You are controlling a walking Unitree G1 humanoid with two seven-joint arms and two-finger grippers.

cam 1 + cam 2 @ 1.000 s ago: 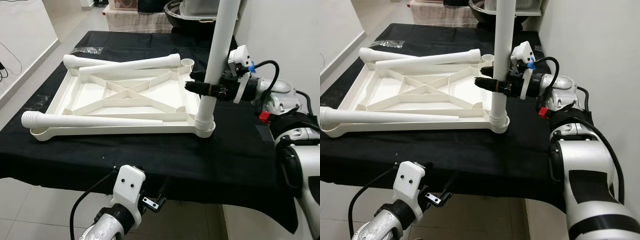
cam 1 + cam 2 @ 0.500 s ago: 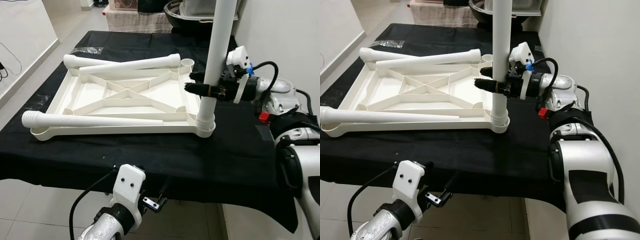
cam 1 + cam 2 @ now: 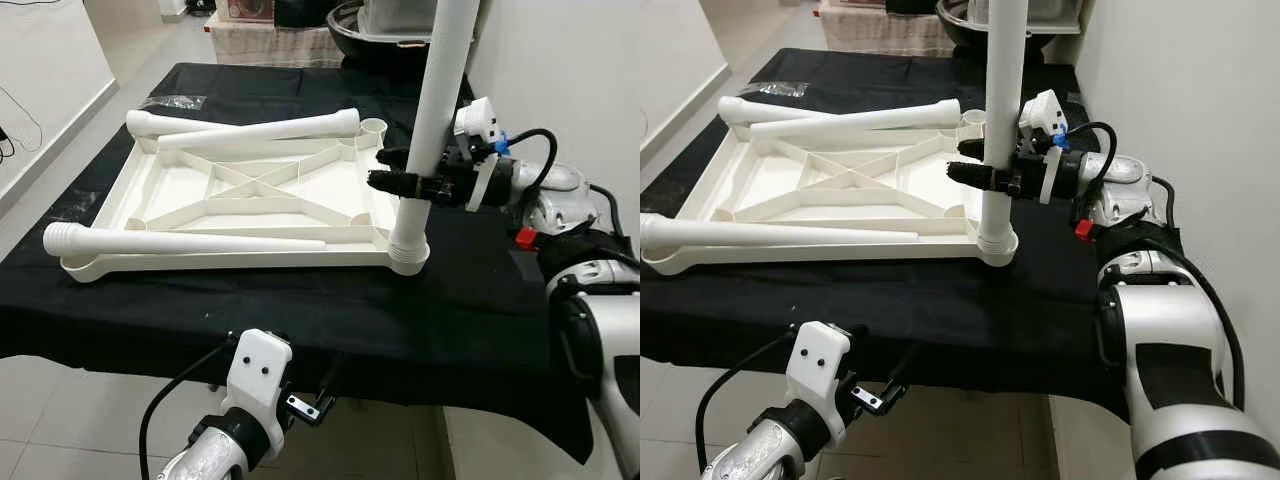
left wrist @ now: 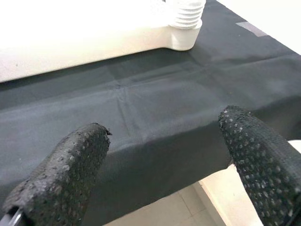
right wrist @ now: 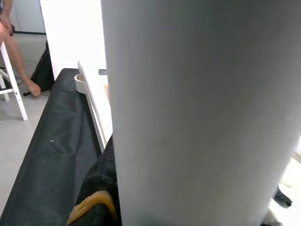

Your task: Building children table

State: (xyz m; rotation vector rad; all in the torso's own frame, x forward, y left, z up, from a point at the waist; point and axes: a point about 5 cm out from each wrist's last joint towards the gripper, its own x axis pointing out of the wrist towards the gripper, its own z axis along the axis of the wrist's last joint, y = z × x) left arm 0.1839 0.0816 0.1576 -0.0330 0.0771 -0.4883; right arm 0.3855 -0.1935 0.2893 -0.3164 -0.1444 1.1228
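Left pincer (image 4: 160,160) is held just in front of the near edge of the tabletop (image 3: 470,300), a little above its height, its two black fingers (image 4: 61,174) spread wide apart with nothing between them; in the left wrist view they frame the black cloth and the ribbed foot of the upright leg.

On the black-covered tabletop lies the white children's table top (image 3: 250,195), turned underside up so its crossed ribs show. It reaches from the left edge toward the right side. One loose white leg (image 3: 185,241) lies along its near rim, the ribbed end pointing to the left edge. Another loose leg (image 3: 250,128) lies across its far rim. An open round socket (image 3: 373,127) stands at its far right corner.

At the near right corner an upright leg (image 3: 432,120) stands in its socket, rising out of the top of the view.

Right pincer (image 3: 400,182) reaches in from the right edge of the tabletop and is closed around this upright leg a little above the socket, fingers on either side of the tube.
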